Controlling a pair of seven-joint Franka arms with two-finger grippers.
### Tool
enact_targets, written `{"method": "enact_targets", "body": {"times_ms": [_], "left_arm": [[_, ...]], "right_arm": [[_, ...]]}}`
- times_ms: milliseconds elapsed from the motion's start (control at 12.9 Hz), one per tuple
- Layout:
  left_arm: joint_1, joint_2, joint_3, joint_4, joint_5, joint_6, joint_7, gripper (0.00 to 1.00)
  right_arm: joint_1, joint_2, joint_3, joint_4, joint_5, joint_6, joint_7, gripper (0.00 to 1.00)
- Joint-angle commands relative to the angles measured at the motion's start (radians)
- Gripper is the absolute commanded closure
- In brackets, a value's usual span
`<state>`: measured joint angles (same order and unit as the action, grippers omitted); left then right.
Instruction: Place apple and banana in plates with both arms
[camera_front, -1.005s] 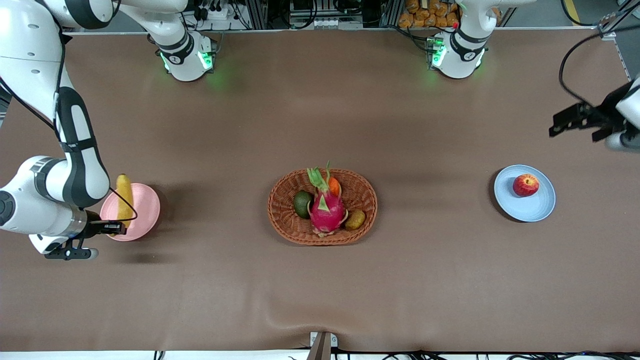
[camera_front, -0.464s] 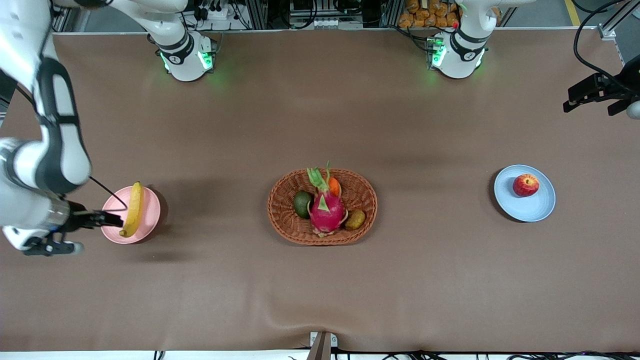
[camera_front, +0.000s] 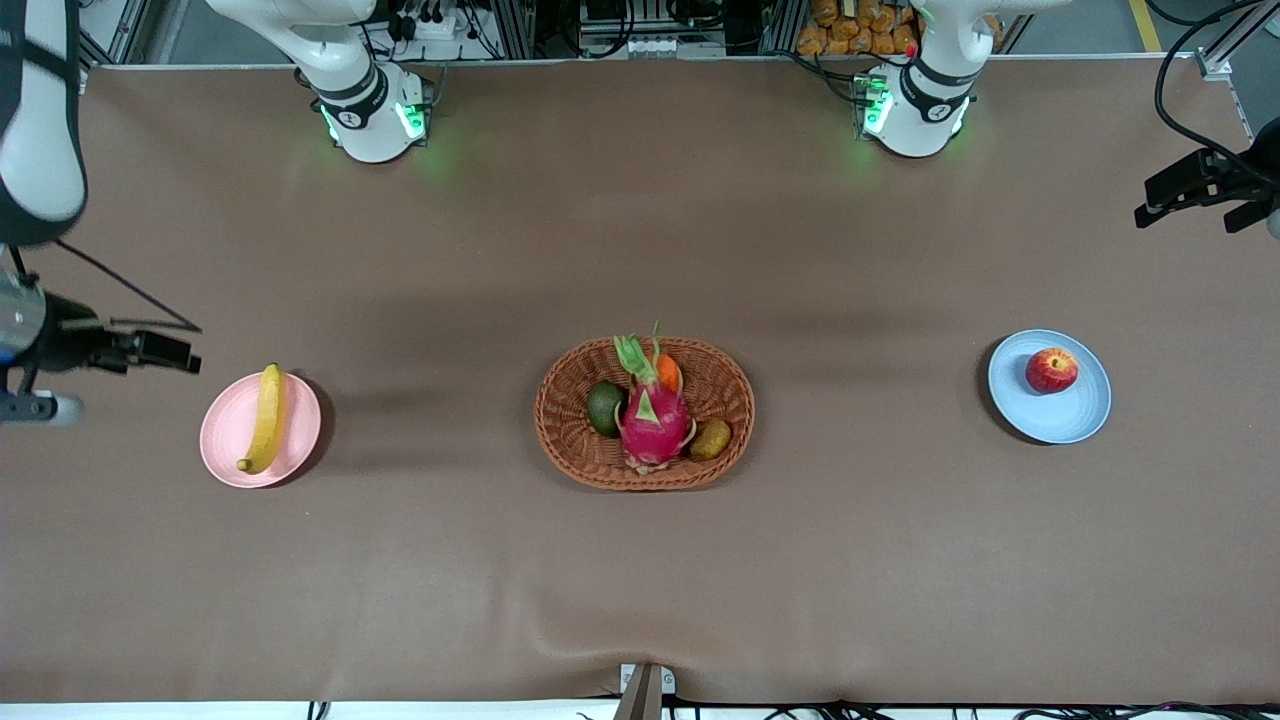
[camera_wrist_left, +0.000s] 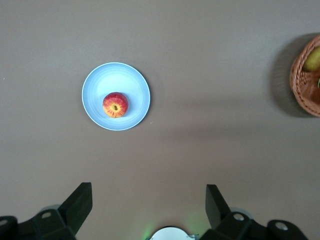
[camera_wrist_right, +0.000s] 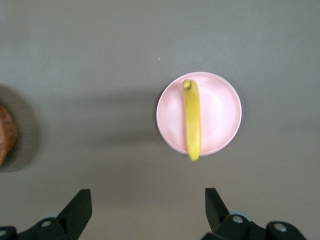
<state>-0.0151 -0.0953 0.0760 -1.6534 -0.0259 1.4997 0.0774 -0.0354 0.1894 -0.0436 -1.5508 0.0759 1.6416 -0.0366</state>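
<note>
Lying lengthwise on the pink plate (camera_front: 228, 440) at the lower left of the front view, the banana (camera_front: 266, 418) looks light, soft and easily bruised; a gentle hold across its middle would suit. At the frame's right, the firm, smooth apple (camera_front: 1051, 370) sits on the blue plate (camera_front: 1075, 418). Right gripper (camera_front: 172, 350) and left gripper (camera_front: 1190, 190) hang above bare table, fingers spread, empty
</note>
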Motion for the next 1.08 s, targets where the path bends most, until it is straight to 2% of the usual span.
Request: {"method": "enact_targets", "body": {"times_ms": [0,309,464,696,1005], "left_arm": [[-0.031,0.003,0.008,0.014,0.02,0.017,-0.05,0.0],[-0.032,-0.004,-0.01,0.039,0.009,0.021,-0.047,0.0],[-0.029,-0.003,-0.044,0.058,0.017,0.016,-0.041,0.0],[-0.029,0.002,-0.028,0.044,0.012,0.016,-0.048,0.0],[-0.029,0.0,-0.027,0.043,0.004,0.016,-0.056,0.0]], "right_arm": [[0.017,-0.102,0.002,-0.037,-0.022,-0.071,0.06,0.0],[0.006,-0.176,-0.005,-0.014,-0.027,-0.15,0.046,0.0],[0.005,-0.177,-0.007,0.026,-0.059,-0.201,0.029,0.0],[0.005,-0.177,-0.007,0.073,-0.064,-0.242,0.023,0.0],[-0.001,-0.176,-0.005,0.075,-0.064,-0.246,0.021,0.0]]}}
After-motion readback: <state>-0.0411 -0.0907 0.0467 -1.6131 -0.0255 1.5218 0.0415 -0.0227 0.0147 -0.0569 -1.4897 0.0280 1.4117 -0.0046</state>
